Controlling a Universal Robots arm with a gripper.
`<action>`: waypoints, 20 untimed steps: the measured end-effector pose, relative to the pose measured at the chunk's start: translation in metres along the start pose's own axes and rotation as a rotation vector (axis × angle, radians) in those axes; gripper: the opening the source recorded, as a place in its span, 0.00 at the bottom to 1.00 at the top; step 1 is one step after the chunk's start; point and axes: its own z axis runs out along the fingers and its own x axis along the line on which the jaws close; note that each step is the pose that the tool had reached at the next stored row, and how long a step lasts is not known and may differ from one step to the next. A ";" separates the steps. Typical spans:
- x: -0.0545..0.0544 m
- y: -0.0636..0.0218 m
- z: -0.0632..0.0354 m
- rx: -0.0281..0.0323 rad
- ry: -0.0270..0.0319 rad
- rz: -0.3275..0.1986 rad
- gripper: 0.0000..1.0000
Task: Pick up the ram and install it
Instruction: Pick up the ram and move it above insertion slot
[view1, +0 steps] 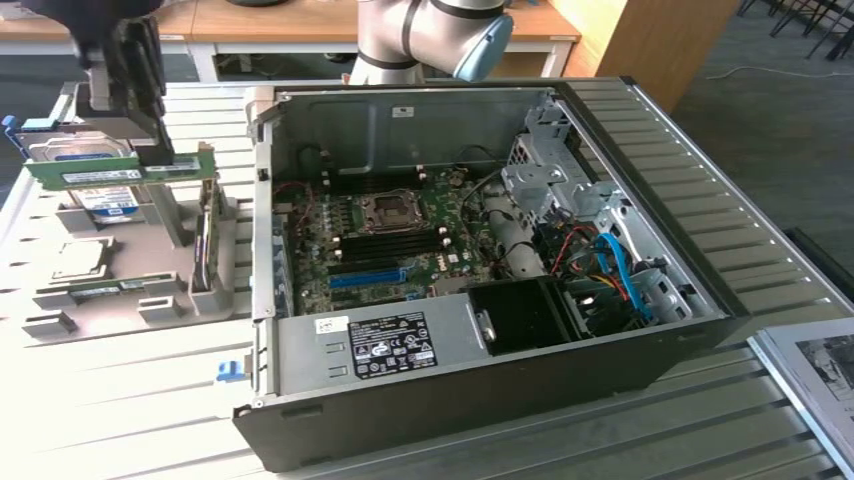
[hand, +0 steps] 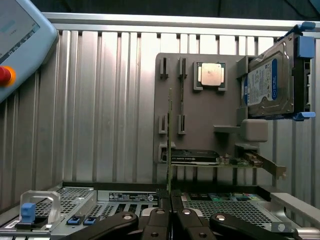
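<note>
Ram (view1: 118, 170): a thin green board stick with a white label on its face. It is held level and gripped from above near its middle by the pincer (view1: 144, 150). In the wrist view the ram (hand: 170, 145) is edge-on, a thin line running away from the fingertips. There the pincer (hand: 170, 199) is pinching the ram, with dark fingers pressed against either face of the board.

Position: the ram is raised clear above the grey holder (view1: 134, 300), to the exterior view's left of the computer case (view1: 534, 380). It is not in the case.

Arm (view1: 427, 35): a pale grey column with a blue cap stands behind the case. The wrist end hangs over the holder with the pincer pointing straight down.

Holder: a matte grey moulded plate with upright slots and ledges. It carries a silver hard drive (hand: 267, 82) with a blue-white label, lying label up, and a square processor chip (hand: 210, 75) with a dull metal lid, lying flat.

Case: a black sheet-metal shell lying on its side, open upward. Inside are a green motherboard (view1: 387, 240) and a blue slot (view1: 363, 277).

Surface (view1: 120, 410): pale ribbed metal slats.
</note>
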 end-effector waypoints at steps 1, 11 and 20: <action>0.000 -0.0027 -0.0001 0.0001 -0.0001 0.000 0.11; 0.000 -0.0300 -0.0012 0.0000 0.0000 -0.002 0.11; 0.000 -0.0548 -0.0023 -0.0001 0.0001 -0.005 0.11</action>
